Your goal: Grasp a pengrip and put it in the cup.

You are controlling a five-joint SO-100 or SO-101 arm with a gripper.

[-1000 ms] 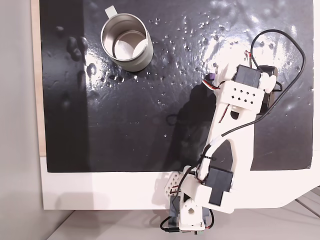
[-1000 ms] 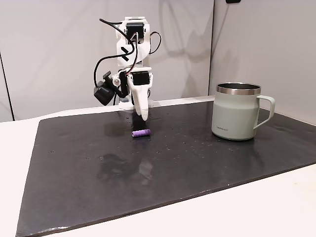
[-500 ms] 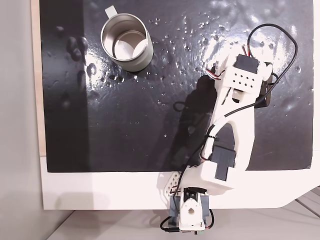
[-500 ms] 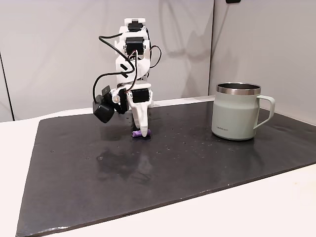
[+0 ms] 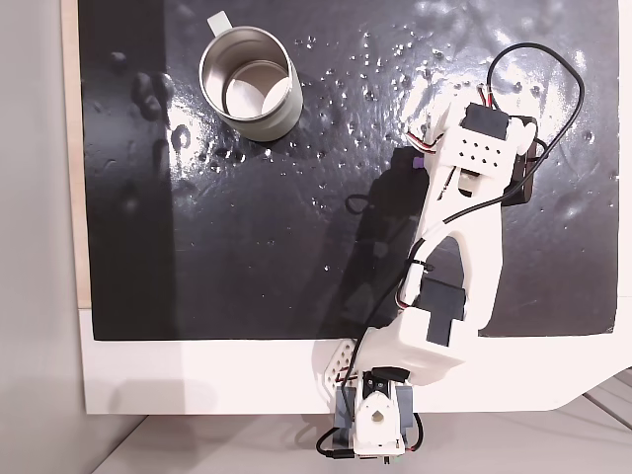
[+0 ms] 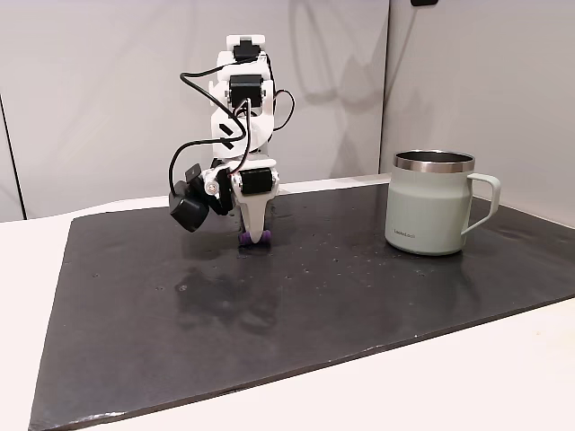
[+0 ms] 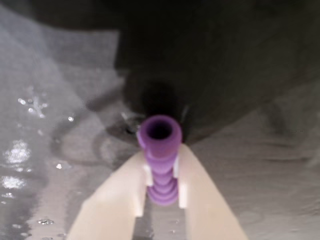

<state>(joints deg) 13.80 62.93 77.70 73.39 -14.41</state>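
Purple pengrip (image 7: 161, 160) lies lengthwise between my jaws, pads pressing both sides, hollow end pointing ahead on the table (image 6: 359, 296).

1. The arm (image 5: 456, 259) is built of white plastic links with black servo blocks set between them.
2. Thin black cables (image 5: 533, 54) loop around its upper part, beside short red wires.
3. One white plate carries rows of small round holes.
4. The gripper (image 7: 161, 197) has pale cream, wedge-shaped fingers (image 7: 120, 200).
5. A black camera (image 6: 190, 208) is mounted beside the wrist.
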